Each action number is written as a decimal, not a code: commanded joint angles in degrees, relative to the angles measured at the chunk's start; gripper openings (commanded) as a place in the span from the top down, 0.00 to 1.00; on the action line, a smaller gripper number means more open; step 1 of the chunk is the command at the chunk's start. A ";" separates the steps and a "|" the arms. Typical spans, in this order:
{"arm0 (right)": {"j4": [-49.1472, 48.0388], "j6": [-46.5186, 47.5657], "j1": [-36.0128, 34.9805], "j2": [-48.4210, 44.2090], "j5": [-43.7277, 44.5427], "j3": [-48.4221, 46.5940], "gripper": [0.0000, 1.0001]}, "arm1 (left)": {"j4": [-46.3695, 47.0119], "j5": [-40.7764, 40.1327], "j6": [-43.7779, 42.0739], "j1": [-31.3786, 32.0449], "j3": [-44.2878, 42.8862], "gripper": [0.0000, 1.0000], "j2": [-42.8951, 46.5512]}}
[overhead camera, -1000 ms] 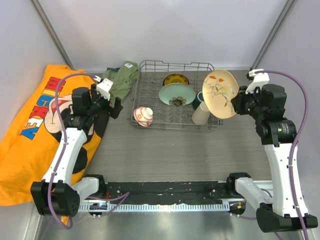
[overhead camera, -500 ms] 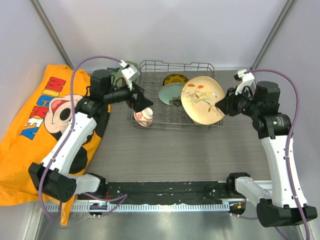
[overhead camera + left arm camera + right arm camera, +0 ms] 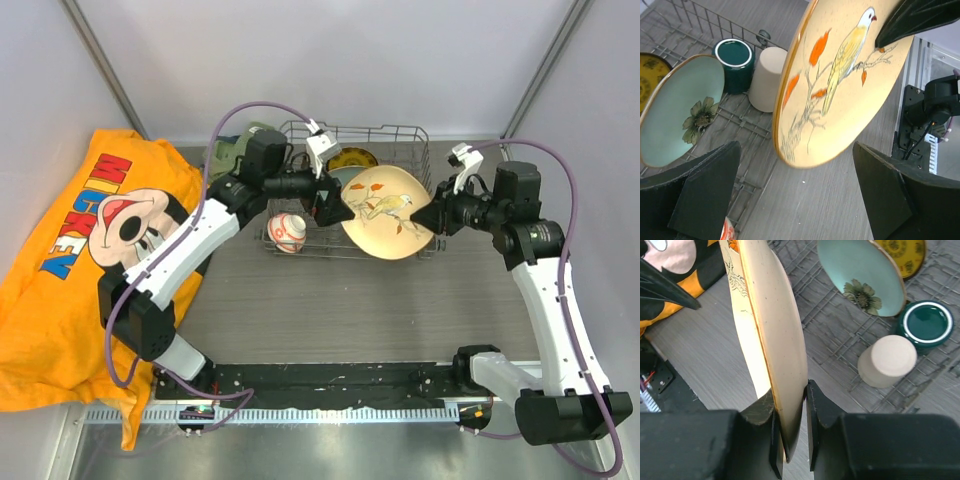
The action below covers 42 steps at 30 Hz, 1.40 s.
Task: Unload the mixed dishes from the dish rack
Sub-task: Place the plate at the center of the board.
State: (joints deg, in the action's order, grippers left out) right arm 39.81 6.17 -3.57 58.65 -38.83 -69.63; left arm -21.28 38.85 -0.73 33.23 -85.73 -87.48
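Note:
My right gripper (image 3: 432,214) (image 3: 792,432) is shut on the rim of the cream bird-painted plate (image 3: 385,212) (image 3: 776,325), which hangs tilted over the front edge of the dish rack (image 3: 300,150). My left gripper (image 3: 326,197) (image 3: 795,195) stands open at the plate's left rim (image 3: 845,75), which lies just ahead of its fingers (image 3: 705,195) without touching. In the rack stand the pale green plate (image 3: 682,110) (image 3: 860,275), small yellow plate (image 3: 352,158), teal mug (image 3: 734,57) (image 3: 926,322) and beige cup (image 3: 767,77) (image 3: 887,360). The red-orange bowl (image 3: 287,232) sits at the rack's front left.
An orange printed T-shirt (image 3: 70,260) covers the table's left side. A green cloth (image 3: 225,155) lies bunched by the rack's left end. Bare grey tabletop (image 3: 350,310) runs between the rack and the arm bases.
The left arm swung right from over the T-shirt to the plate's left rim. The right gripper carried the plate left and forward off the rack's right end.

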 commanded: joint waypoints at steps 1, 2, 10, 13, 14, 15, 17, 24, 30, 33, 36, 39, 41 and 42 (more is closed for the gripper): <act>-10.28 0.15 -1.69 -0.21 -7.14 -1.13 0.99 | 2.03 -1.41 -1.38 2.27 -3.65 0.00 -2.69; -10.37 0.33 -1.87 0.14 -7.49 -1.04 0.99 | 2.38 -1.58 -1.38 2.54 -3.82 0.00 -3.13; -11.69 1.65 -3.28 0.32 -11.18 0.72 0.99 | 2.47 2.97 -0.68 3.07 -4.53 0.14 -5.77; -11.77 2.17 -3.46 0.67 -11.44 1.16 0.99 | 2.38 5.26 -0.94 3.07 -3.65 0.36 -5.33; -11.60 2.61 -3.46 0.67 -11.44 1.33 0.99 | 2.47 5.53 -1.02 3.07 -3.39 0.48 -5.16; -11.69 2.79 -3.46 0.85 -11.53 1.42 0.99 | 2.38 5.88 -1.03 3.07 -3.13 0.55 -4.89; -11.60 3.14 -3.46 1.11 -11.88 2.03 0.99 | 2.99 6.67 -0.50 3.07 -1.99 0.75 -4.10; -11.25 4.98 -3.55 1.29 -11.88 3.79 0.89 | 6.69 9.22 3.54 3.07 3.28 1.00 -0.59; -10.11 6.13 -3.55 0.50 -11.18 4.76 0.63 | 11.86 8.61 8.10 3.07 8.73 1.00 2.92; -9.49 6.57 -3.55 0.15 -10.83 5.03 0.50 | 13.71 7.04 10.48 3.07 11.10 1.00 4.07; -8.09 7.62 -3.54 -0.38 -10.57 4.85 0.37 | 14.24 3.70 11.37 2.98 13.48 1.00 5.65; -7.29 8.15 -3.55 -0.64 -10.39 4.94 0.31 | 14.42 2.37 12.07 2.80 15.76 1.00 6.80; -6.86 8.33 -3.55 -0.82 -9.69 4.76 0.29 | 14.34 2.46 13.03 2.36 17.78 1.00 7.41; -6.77 8.41 -3.46 -1.17 -9.43 4.67 0.29 | 13.99 2.63 13.38 2.10 18.49 1.00 7.68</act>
State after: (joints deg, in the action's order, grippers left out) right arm 33.47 13.39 -6.81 59.37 -48.38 -63.96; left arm -15.51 39.81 9.06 36.12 -67.83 -85.17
